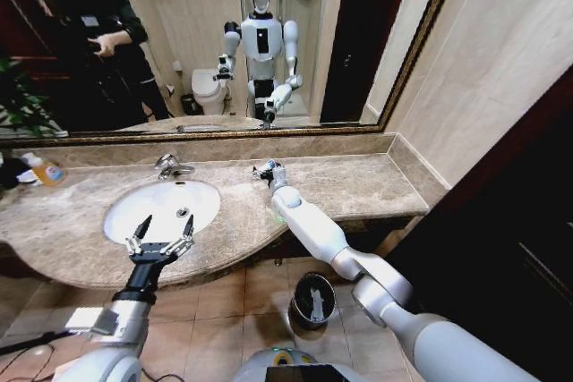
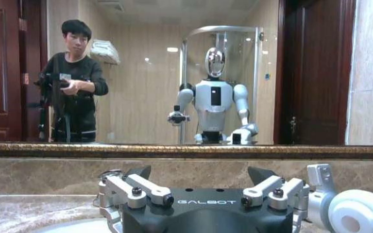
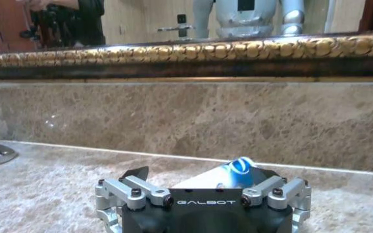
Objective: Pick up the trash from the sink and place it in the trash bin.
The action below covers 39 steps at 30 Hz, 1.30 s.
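The white oval sink (image 1: 148, 206) lies in the beige marble counter, and its basin looks bare around the drain (image 1: 183, 212). My left gripper (image 1: 161, 236) hovers open over the basin's front rim; the left wrist view shows the same gripper (image 2: 199, 173) with nothing between its fingers. My right gripper (image 1: 266, 170) rests low on the counter to the right of the tap. In the right wrist view this gripper (image 3: 199, 174) stands open around a piece of trash (image 3: 237, 170), a small white bit with a blue mark. The black trash bin (image 1: 295, 303) stands on the floor below the counter.
The chrome tap (image 1: 170, 165) stands behind the basin. A pale bottle with an orange label (image 1: 45, 170) sits at the counter's far left. A gold-framed mirror (image 1: 269, 130) runs along the back wall. Something white (image 1: 317, 306) lies inside the bin. A dark wall closes the right side.
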Tool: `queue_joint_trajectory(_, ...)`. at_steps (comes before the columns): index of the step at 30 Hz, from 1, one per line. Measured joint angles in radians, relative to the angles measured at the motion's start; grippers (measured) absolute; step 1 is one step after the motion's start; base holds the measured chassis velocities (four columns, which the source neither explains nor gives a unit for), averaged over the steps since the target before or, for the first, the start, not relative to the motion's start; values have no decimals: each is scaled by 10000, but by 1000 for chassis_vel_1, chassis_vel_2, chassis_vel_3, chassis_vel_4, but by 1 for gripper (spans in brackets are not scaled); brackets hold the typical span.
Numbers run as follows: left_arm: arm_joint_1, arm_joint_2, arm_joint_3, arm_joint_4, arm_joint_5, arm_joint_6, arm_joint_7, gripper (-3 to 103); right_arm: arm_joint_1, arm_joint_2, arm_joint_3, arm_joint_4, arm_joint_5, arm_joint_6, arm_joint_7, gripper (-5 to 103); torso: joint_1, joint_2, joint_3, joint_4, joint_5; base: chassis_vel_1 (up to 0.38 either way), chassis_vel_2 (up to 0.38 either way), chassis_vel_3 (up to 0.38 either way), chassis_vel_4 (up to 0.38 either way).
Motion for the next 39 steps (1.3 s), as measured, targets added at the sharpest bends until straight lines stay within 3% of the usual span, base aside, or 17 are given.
queue_joint_trajectory(20,0,0,0,0,0,0,0,100,68,149,149,-738,-140,23,-94,100,-1,0,-1,0,1,0,0,0,0)
queue_joint_trajectory(39,0,0,0,0,0,0,0,100,-143,139,-365,-280,-46,-98,-67,100,0,0,0,0,1,0,0,0,0)
